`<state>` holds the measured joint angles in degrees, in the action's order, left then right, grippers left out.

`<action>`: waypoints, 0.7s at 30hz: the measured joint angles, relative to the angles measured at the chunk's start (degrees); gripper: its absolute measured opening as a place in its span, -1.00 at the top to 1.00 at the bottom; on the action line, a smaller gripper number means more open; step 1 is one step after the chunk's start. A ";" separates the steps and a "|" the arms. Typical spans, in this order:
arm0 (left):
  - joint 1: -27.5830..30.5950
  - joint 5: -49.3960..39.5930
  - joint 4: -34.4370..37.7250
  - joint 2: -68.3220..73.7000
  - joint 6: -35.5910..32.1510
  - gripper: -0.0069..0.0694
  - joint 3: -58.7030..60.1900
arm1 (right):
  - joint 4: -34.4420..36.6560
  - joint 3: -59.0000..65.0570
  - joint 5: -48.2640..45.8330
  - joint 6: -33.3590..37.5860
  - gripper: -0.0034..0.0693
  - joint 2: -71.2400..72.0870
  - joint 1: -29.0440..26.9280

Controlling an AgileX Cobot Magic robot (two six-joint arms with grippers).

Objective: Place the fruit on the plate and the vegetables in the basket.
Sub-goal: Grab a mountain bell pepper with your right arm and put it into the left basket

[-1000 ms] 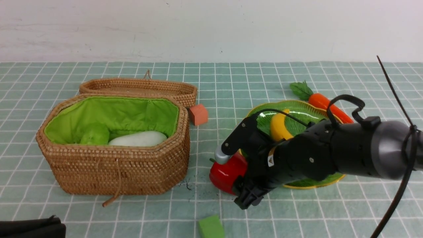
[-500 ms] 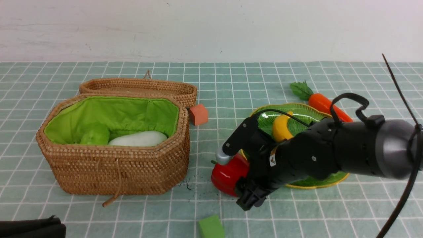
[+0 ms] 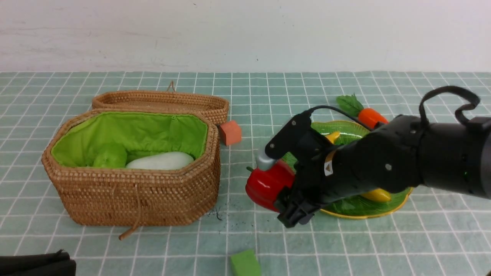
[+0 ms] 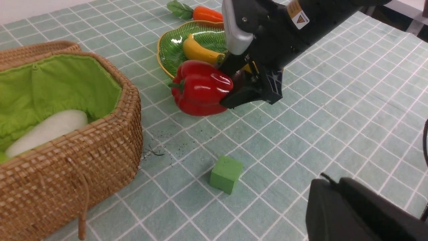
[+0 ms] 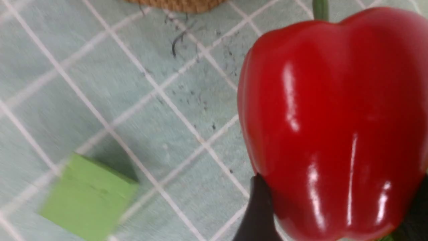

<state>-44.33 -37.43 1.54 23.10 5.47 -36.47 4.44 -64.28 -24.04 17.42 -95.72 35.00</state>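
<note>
1. The right gripper (image 3: 282,189) was found clamped on the red bell pepper (image 3: 264,186), one finger on its near side and one on its far side.
2. The pepper was held between the basket (image 3: 134,199) and the plate (image 3: 360,212), near the plate's rim.
3. The radish (image 3: 161,161) and gourd (image 3: 110,155) were noted in the basket, the banana (image 4: 197,52) on the plate.
4. The left gripper (image 4: 334,197) was recorded closed.

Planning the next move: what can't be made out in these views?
- Plate contents: front view, right arm covers most; only bits of banana show.
- Carrot body: front view, behind that arm.
- Red pepper's gripped end: front view, covered by the right gripper.
- Left gripper jaws: partly out of frame; dark fingers at the left wrist view's edge.
- Green cube: blurred in right wrist view.
</note>
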 joint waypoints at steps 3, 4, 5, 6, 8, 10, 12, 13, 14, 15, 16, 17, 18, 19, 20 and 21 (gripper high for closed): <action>0.00 0.07 -4.95 0.00 5.40 0.74 0.00 | 0.78 -7.29 -6.37 -5.06 -0.51 3.57 0.07; 0.00 0.07 -5.34 0.00 5.81 0.74 0.00 | 0.78 -7.81 -7.33 -5.65 -0.51 3.77 0.07; 0.00 0.07 -8.53 0.00 8.64 0.74 0.00 | 0.93 -11.74 -10.27 -6.89 -0.51 4.66 0.07; 0.00 0.11 -10.62 0.00 10.84 0.74 0.00 | 1.22 -13.93 -12.76 -7.33 -0.51 5.11 0.07; 0.00 0.05 -16.19 0.00 17.42 0.74 0.00 | 3.06 -18.88 -16.59 -6.86 -0.51 5.26 0.22; 0.00 -0.52 -21.28 0.00 24.55 0.74 0.00 | 5.80 -22.48 -17.91 -4.51 -0.51 4.31 0.77; 0.00 -1.97 -25.97 0.00 30.17 0.74 0.00 | 9.50 -25.99 -17.53 -0.80 -0.51 2.32 1.62; 0.00 -2.88 -28.34 0.00 32.85 0.74 0.00 | 11.84 -28.03 -17.20 1.64 -0.51 0.77 2.22; 0.00 -3.76 -30.43 0.00 35.15 0.74 0.00 | 14.20 -30.19 -16.75 4.20 -0.51 -1.06 2.88; 0.00 -4.39 -32.13 0.00 36.77 0.74 0.00 | 16.54 -32.41 -16.40 6.75 -0.51 -3.11 3.54; 0.00 -4.80 -33.11 0.00 38.34 0.74 0.00 | 18.29 -34.17 -16.07 8.78 -0.51 -4.86 4.15; 0.00 -5.16 -34.11 0.00 39.39 0.74 0.00 | 20.60 -36.72 -15.83 11.62 -0.51 -7.59 4.69; 0.00 -5.16 -34.12 0.00 39.66 0.74 0.00 | 21.24 -37.51 -15.71 12.46 -0.51 -8.50 4.98; 0.00 -5.21 -34.47 0.00 40.26 0.74 0.00 | 23.15 -39.99 -15.18 15.04 -0.51 -11.66 5.42; 0.00 -5.21 -34.42 0.00 40.46 0.74 0.00 | 23.97 -41.49 -14.78 16.16 -0.51 -13.42 5.59; 0.00 -5.21 -34.30 0.00 40.58 0.74 0.00 | 24.78 -42.78 -14.29 17.29 -0.51 -15.56 5.66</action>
<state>-44.33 -42.63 -32.76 23.10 46.05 -36.47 29.22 -107.06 -38.33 34.71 -111.28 40.66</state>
